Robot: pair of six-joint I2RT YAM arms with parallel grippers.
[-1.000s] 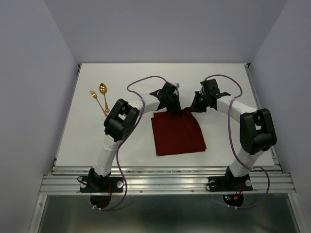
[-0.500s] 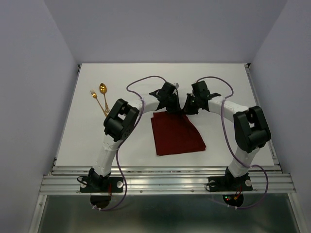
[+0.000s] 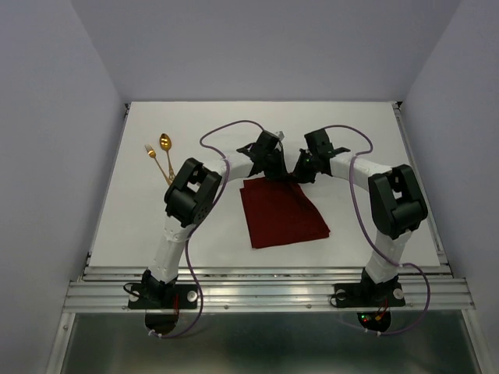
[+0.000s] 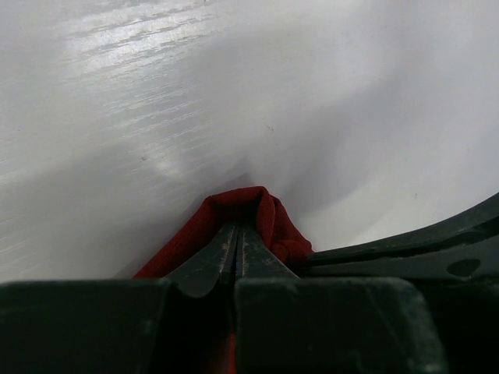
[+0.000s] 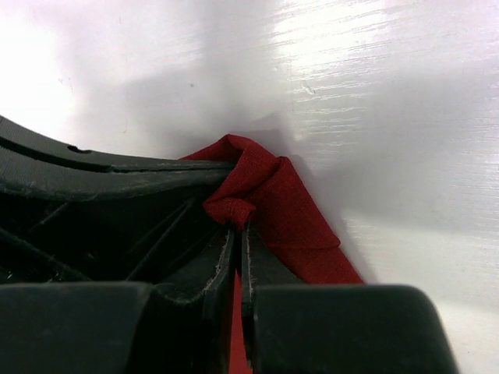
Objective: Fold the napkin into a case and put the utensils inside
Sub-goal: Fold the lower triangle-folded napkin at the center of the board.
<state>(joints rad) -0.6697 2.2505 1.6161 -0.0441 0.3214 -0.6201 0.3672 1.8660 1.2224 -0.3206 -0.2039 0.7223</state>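
The dark red napkin (image 3: 282,215) lies on the white table in front of both arms, its far edge drawn in narrow. My left gripper (image 3: 277,174) is shut on the far edge, well right of the free far left corner; in the left wrist view the cloth (image 4: 269,212) bunches around the closed tips (image 4: 238,227). My right gripper (image 3: 295,176) is shut on the far right corner, where the napkin (image 5: 290,209) folds over its tips (image 5: 238,231). The two grippers nearly touch. At the far left of the table lie the utensils, a gold spoon (image 3: 165,143) and a gold fork (image 3: 151,153). No case is formed.
The table (image 3: 351,125) is white with raised rails along its left and right sides. Purple cables loop over both arms. The other arm's dark finger shows at the right of the left wrist view (image 4: 413,248) and at the left of the right wrist view (image 5: 93,175).
My right gripper has carried its napkin corner leftward until it sits beside the left gripper. The napkin's far edge has narrowed. The left gripper has barely moved.
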